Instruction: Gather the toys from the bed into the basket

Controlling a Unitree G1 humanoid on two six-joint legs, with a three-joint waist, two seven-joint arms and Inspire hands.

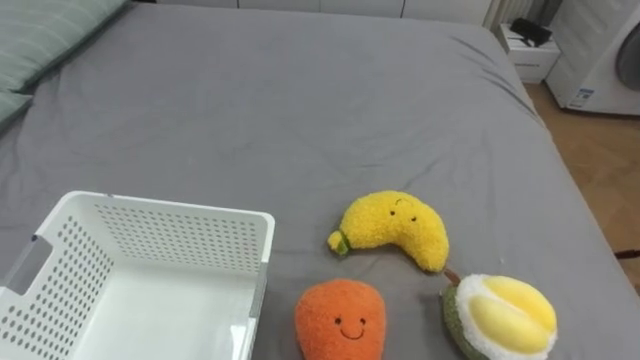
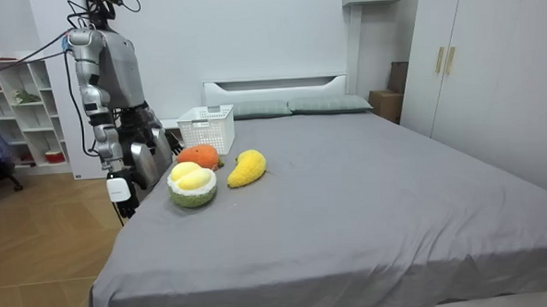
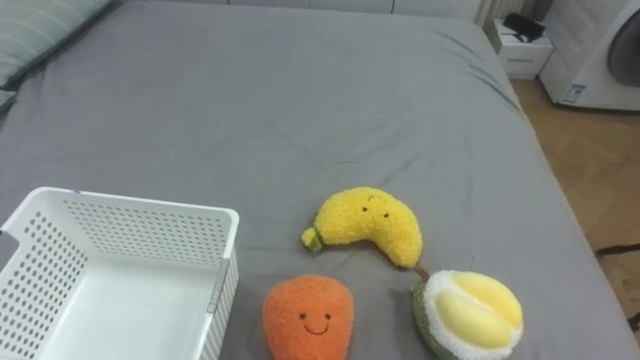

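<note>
Standing at the bedside, the robot has collected nothing yet: orange toy (image 1: 340, 320) at six o'clock, banana (image 1: 392, 228) and durian (image 1: 500, 315) towards five, white basket (image 1: 170, 206) at seven. Its right hand (image 2: 119, 191) hangs low; I cannot tell how the fingers sit. Next, I reckon, comes a reach down to the orange toy.

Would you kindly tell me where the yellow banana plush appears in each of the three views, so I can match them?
Left eye view: banana plush lies right of centre, in the lower half.
Right eye view: banana plush lies just right of centre.
Room view: banana plush lies left of centre, near the edge of the bed.
Shared landmark: the white basket, left of it in both eye views, behind-left in the room view.
</note>
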